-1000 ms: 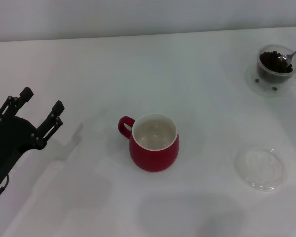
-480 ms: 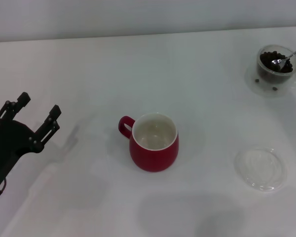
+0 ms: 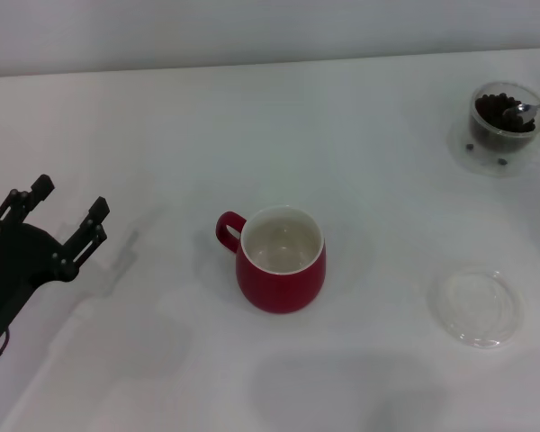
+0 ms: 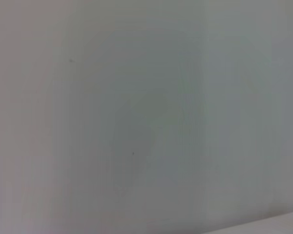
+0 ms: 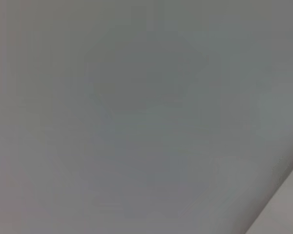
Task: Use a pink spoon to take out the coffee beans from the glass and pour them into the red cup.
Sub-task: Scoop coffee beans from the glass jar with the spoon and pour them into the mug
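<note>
Head view: red cup (image 3: pixel 282 261) sits near the middle of the white table (image 3: pixel 252 126), white inside, nothing visible in it, loop handle pointing to about 10 o'clock. The glass (image 3: pixel 505 115) stands far off at roughly 2 o'clock from the cup, on its clear saucer (image 3: pixel 475 155), well apart from everything else. Coffee beans (image 3: pixel 497 112) fill the glass (a couple of loose ones lie on the saucer too). The pink spoon (image 3: pixel 533 106) has its metal bowl resting on the beans at the glass rim, neck running out toward 2 o'clock and cut by the frame edge; the pink handle end can't be seen. A flat clear round dish (image 3: pixel 475 306) lies at about 4 o'clock from the cup, near it but not touching. Left gripper (image 3: pixel 68 211) hovers at the 9 o'clock side of the table, well away from the cup, fingers spread wide, holding nothing. Right gripper is out of sight. Both wrist views show only blank grey-white surface, nothing to tell.
</note>
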Controlling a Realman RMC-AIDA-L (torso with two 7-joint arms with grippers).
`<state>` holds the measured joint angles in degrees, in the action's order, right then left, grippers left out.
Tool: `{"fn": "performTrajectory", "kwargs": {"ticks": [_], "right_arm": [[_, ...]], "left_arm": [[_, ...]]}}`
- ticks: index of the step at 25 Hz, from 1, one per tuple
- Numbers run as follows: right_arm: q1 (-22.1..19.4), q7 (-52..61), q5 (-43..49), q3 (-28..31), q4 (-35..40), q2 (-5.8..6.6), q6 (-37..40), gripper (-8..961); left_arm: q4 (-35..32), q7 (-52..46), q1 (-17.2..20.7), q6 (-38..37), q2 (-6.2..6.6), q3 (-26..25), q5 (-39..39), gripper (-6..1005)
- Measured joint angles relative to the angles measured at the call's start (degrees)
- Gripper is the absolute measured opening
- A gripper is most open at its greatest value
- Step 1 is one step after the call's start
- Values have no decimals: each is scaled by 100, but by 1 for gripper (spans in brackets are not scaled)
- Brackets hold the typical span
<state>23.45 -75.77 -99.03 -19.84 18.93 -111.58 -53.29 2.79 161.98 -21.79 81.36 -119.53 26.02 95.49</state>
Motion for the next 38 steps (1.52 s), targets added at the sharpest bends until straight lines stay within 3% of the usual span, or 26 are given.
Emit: {"fn": "performTrajectory", "kwargs": {"ticks": [17, 29, 38], "right_arm": [[31, 799, -134, 57, -48, -35, 135, 149], [5, 829, -88, -153, 37, -72, -374, 148], [-112, 706, -72, -449, 56, -178, -1115, 150]], "left_arm": [[-15, 0, -10, -147, -9, 0, 5, 772], [3, -9, 18, -224, -11, 0, 5, 770], [20, -9, 74, -177, -19, 0, 5, 772]]}}
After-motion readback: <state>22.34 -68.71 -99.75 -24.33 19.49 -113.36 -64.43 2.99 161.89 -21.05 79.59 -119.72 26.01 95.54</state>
